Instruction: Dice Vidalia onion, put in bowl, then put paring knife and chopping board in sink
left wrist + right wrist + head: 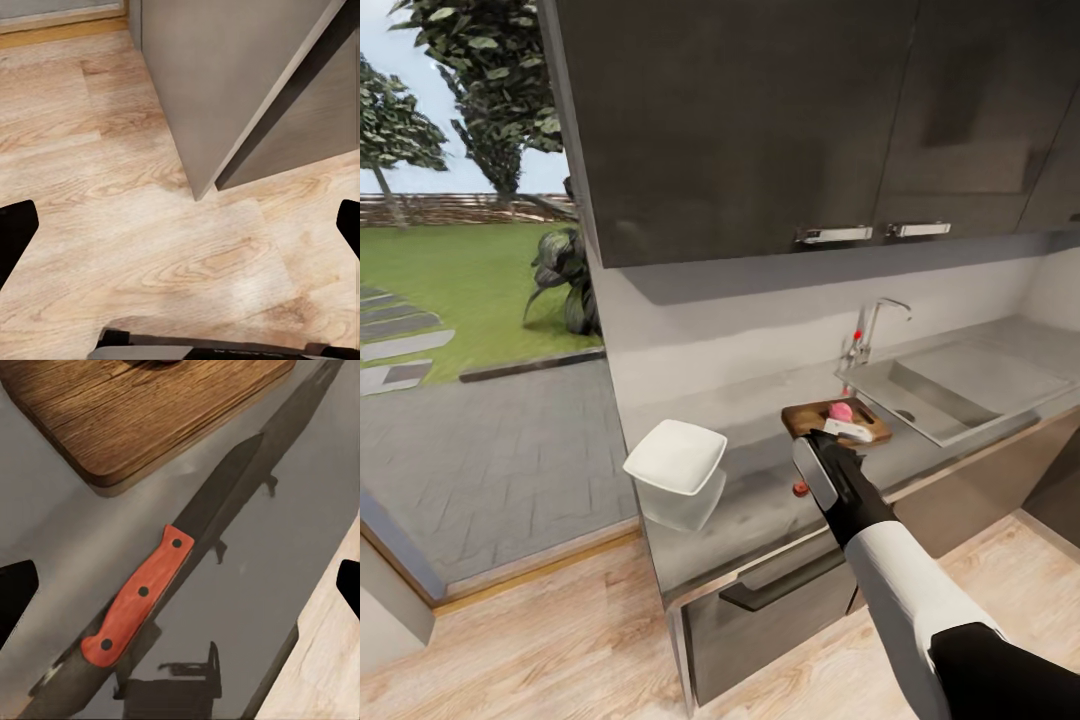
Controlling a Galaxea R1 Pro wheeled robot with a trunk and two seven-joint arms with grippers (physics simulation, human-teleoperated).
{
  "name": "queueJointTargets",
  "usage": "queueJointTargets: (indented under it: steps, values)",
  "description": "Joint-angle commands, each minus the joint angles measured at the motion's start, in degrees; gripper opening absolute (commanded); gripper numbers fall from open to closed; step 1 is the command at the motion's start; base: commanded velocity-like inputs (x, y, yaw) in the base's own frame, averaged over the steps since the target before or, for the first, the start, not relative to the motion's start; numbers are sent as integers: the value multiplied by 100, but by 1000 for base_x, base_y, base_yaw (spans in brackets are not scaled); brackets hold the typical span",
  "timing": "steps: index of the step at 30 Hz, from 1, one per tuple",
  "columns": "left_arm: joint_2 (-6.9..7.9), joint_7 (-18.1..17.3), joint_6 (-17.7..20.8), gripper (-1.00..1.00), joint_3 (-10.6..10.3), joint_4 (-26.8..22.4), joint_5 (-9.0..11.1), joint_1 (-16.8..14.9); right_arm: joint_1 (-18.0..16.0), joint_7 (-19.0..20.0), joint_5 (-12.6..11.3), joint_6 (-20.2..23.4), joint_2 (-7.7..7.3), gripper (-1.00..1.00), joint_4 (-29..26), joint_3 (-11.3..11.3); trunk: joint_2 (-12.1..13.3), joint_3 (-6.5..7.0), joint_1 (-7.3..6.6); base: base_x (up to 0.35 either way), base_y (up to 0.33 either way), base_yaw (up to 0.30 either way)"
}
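Observation:
The paring knife (139, 598) lies flat on the countertop (760, 500) just off the chopping board's (142, 412) near edge, red handle toward me and dark blade (221, 491) pointing along the board. My right gripper (180, 592) hovers open directly over the handle, with nothing between its fingers (15, 600). In the head view, the right arm reaches to the board (800, 415), where the pinkish Vidalia onion (842, 411) rests. The knife's red handle end (799, 489) peeks out beside the arm. The white bowl (675, 456) stands to the left. My left gripper (180, 225) hangs open over the floor.
The sink (950, 395) with its chrome tap (867, 335) lies right of the board. Dark wall cabinets (760, 120) hang above the counter. A drawer handle (780, 585) juts below the counter edge. The left wrist view shows wooden floor (112, 225) and a cabinet corner (199, 191).

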Motion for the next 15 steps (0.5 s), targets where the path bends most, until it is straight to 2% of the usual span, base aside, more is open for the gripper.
queueJointTargets:
  steps: [1, 10, 15]
  values:
    - [-17, 41, -17, 100, -27, -2, 48, -2, -6, -50, -33, 28, 27, 100, -4, 17, -12, -11, 4, 70, 51, 0]
    - [-60, 39, -19, 100, -27, 15, 48, -5, -6, -188, -24, 28, 87, 100, 1, 17, -12, -11, 4, 150, 156, 0]
    - [-62, 39, -20, 100, -27, 16, 45, -5, -6, -211, -22, 28, 78, 100, 4, 17, -12, -11, 4, 12, 16, 0]
